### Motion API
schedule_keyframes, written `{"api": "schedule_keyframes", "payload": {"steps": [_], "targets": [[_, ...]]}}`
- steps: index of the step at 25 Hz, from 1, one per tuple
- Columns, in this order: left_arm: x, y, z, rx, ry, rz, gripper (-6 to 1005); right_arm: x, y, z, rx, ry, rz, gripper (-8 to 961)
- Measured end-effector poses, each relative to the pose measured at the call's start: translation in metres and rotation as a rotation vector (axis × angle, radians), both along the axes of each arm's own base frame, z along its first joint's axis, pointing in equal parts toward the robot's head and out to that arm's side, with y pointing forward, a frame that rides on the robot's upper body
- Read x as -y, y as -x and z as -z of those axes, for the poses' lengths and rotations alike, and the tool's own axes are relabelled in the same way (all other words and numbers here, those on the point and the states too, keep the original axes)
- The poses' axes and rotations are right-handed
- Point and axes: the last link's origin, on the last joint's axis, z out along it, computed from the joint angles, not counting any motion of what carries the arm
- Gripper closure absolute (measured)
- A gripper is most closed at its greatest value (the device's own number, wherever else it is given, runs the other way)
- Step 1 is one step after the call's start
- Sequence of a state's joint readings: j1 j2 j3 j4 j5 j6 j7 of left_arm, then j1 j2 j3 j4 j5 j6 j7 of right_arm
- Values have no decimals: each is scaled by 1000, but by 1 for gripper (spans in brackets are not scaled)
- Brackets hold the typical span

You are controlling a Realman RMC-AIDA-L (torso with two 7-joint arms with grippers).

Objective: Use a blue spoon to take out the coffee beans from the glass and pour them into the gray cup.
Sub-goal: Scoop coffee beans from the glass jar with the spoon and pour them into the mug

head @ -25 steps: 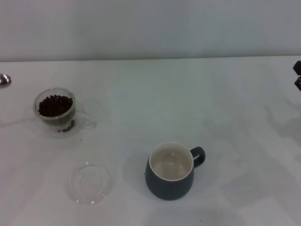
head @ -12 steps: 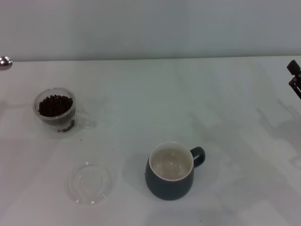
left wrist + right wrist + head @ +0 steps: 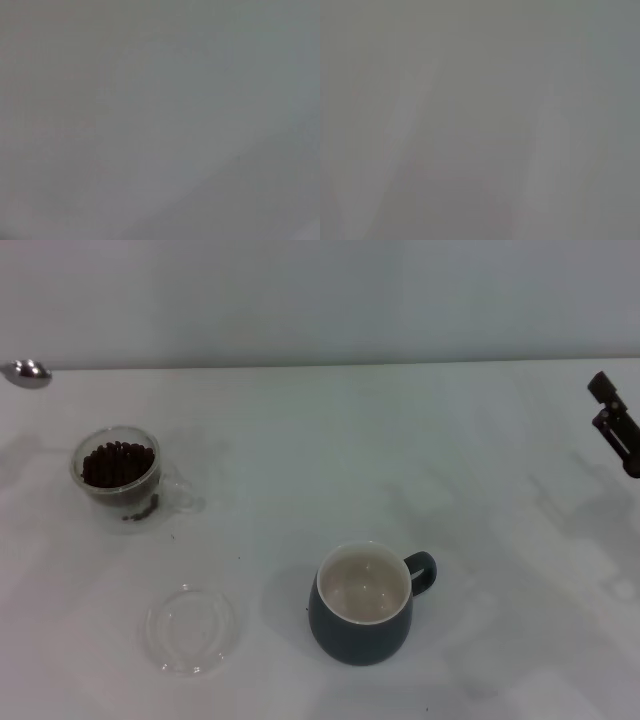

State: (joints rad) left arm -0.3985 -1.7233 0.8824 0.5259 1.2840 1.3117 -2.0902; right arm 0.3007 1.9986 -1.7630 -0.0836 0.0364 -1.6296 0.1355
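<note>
With the gray cup [image 3: 362, 615] sitting empty and coffee beans [image 3: 117, 463] filling the glass [image 3: 120, 476], scooping is starting; either gripper's grip is impossible to tell.

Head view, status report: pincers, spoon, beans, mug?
Right pincer at far right edge. Spoon bowl at far left edge. Coffee beans fill the glass. Gray cup holds no beans. Path unobstructed.
</note>
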Motion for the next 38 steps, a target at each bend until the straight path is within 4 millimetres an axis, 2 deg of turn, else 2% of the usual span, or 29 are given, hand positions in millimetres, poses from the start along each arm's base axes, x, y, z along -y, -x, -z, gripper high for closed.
{"api": "schedule_keyframes", "payload": {"steps": [13,21,30,38], "targets": [[-36,-12,10,-237,102,-56,866,-1,16,12,19,51,-84,252],[-55,-26,28,-345,170,-52,865,-4,21,15,22,64,-104,252],[-66,-40,52,-429,223,-21,867,-7,21,16,29,71,-100,254],[-69,-41,68,-479,246,-25,866,-14,22,17,39,77,-91,254]]}}
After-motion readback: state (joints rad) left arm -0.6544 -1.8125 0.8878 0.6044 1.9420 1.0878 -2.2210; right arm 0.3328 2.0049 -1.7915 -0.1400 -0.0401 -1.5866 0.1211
